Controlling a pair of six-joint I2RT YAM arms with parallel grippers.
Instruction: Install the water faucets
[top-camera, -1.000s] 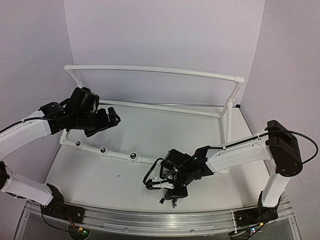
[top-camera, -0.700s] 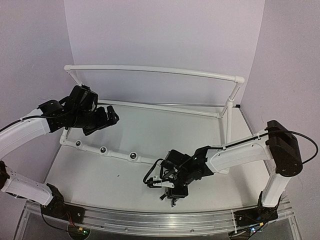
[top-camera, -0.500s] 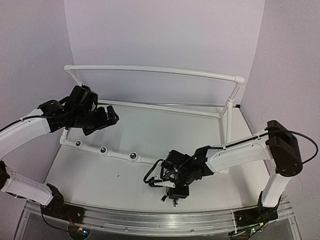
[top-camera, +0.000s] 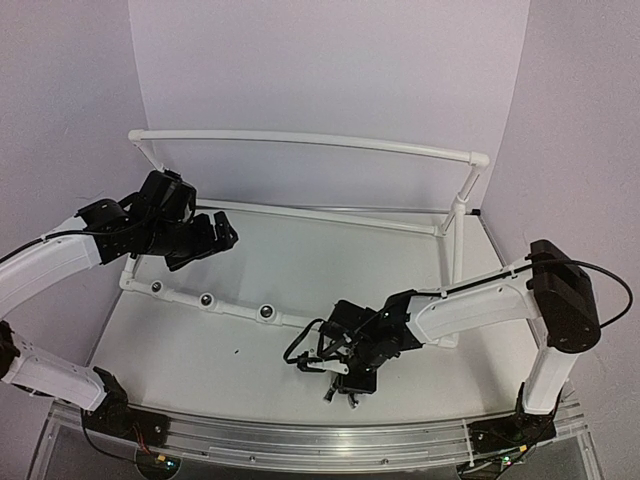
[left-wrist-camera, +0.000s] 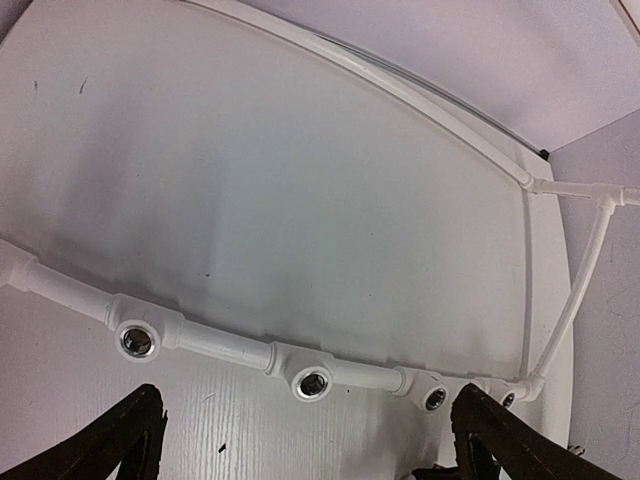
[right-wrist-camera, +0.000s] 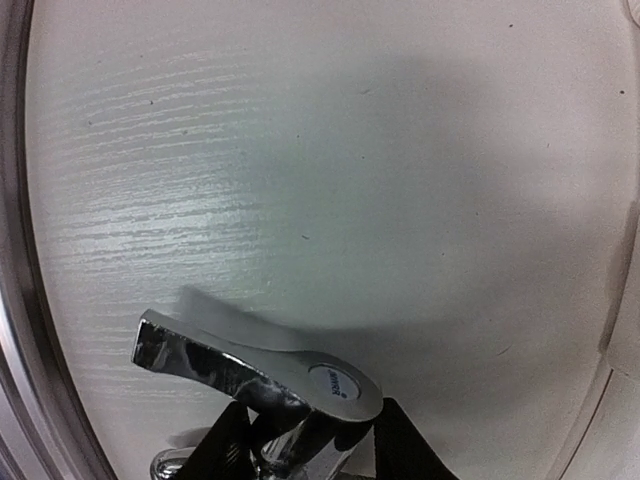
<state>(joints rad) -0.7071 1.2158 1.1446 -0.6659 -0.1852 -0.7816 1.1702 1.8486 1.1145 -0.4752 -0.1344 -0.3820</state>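
Note:
A chrome water faucet (right-wrist-camera: 268, 372) with a flat lever handle stands between my right gripper's (right-wrist-camera: 305, 445) black fingers (right-wrist-camera: 226, 447), which press against its body from both sides just above the table. From above, this gripper (top-camera: 346, 383) is low near the table's front edge, with the faucet (top-camera: 340, 396) poking out below it. My left gripper (top-camera: 226, 234) hovers open and empty above the left end of the white pipe frame (top-camera: 232, 308). In the left wrist view its fingers (left-wrist-camera: 122, 446) frame the pipe's round silvery sockets (left-wrist-camera: 313, 382).
The pipe frame runs round the table, with a raised back rail (top-camera: 300, 140) and a right upright post (top-camera: 459, 235). Several sockets (top-camera: 205, 299) face up along the front pipe. A metal rail (top-camera: 300, 440) borders the near edge.
My right gripper's jaws widened briefly, then closed in on the faucet, and the wrist shifted slightly left. My left gripper has held almost still.

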